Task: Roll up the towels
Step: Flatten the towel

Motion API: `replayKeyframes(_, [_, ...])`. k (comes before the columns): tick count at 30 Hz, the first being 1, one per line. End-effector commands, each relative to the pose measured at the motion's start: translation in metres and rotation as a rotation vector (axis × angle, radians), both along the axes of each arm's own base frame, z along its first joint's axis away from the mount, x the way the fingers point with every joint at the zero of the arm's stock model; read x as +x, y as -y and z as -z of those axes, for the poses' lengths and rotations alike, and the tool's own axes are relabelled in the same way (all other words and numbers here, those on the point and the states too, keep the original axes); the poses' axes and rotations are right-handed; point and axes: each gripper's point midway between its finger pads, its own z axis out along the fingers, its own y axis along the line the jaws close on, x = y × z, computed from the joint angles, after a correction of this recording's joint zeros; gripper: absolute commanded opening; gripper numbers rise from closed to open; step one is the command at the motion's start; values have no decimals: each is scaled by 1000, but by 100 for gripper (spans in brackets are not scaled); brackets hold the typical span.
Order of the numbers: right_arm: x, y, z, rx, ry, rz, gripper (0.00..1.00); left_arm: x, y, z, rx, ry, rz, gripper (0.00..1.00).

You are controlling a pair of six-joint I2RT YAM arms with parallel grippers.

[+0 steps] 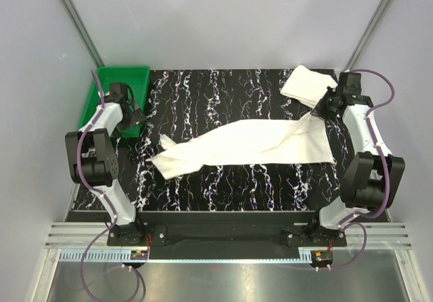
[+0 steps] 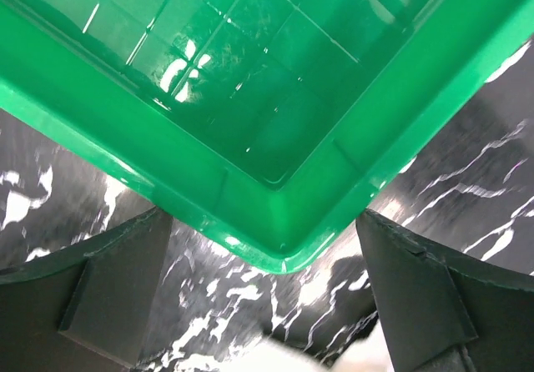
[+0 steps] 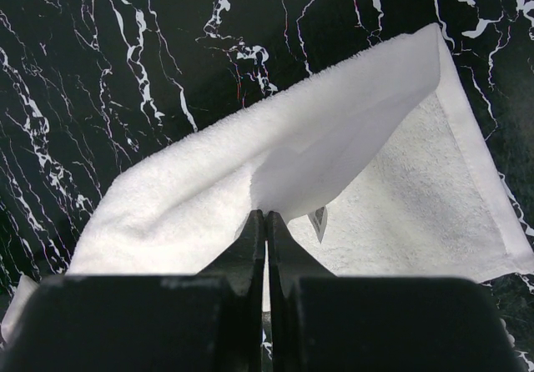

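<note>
The right end effector [image 3: 265, 222] is pinching a raised fold of the long towel [image 3: 209, 180], with its jaws pressed fully together on the cloth. From above, this end effector [image 1: 318, 110] is hanging over the right side of the counter [image 1: 223, 92] and lifting that end of the towel slightly.

The long towel [image 1: 237, 146] is lying across the middle of the counter. Its long axis is running left to right on a slight slant, the left end sitting nearer the arms and the right end climbing toward the pinch. It is looking plain white, creased and unrolled, narrowing to a crumpled point at the left and spreading wider at the right. A small sewn label [image 3: 320, 222] is showing just beside the fingertips.

The second towel [image 1: 306, 84] is resting loosely folded at the far right corner, just beyond the right end effector.

The left end effector [image 2: 267, 284] is hovering with its jaws spread wide and holding nothing, straddling a corner of the green tray [image 2: 100, 130] at the far left.
</note>
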Motion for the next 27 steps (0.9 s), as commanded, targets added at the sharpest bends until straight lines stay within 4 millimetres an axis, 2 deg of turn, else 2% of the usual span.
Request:
replayKeyframes(1, [6,0,-5,10,32,-4,0,25,-2,-11,3,48,38,99])
replayKeyframes(4, [6,0,-3,10,26,-6,0,31,1,-24,-11,76,50,99])
replayKeyframes(6, [6,-1,-2,11,26,-7,0,31,7,-46,-7,140,68,99])
replayKeyframes(8, [6,0,-1,9,22,-5,0,30,24,-60,-4,187,125,99])
replayKeyframes(9, [6,-1,0,11,20,-7,0,21,31,-69,-3,207,141,99])
replayKeyframes(10, [6,-1,1,11,20,-7,0,16,46,-70,-12,209,180,99])
replayKeyframes(13, [7,-1,2,12,18,-8,0,-8,65,-63,-41,187,215,99])
replayKeyframes(14, [7,-1,3,16,14,-7,0,-14,78,-60,-55,182,240,99])
replayKeyframes(15, [7,-1,3,17,14,-8,0,-25,86,-52,-69,164,256,99])
replayKeyframes(19, [7,-1,3,14,13,-10,0,-41,112,-35,-100,130,321,99])
replayKeyframes(27, [6,0,4,12,8,-9,0,-46,130,-10,-111,59,360,99])
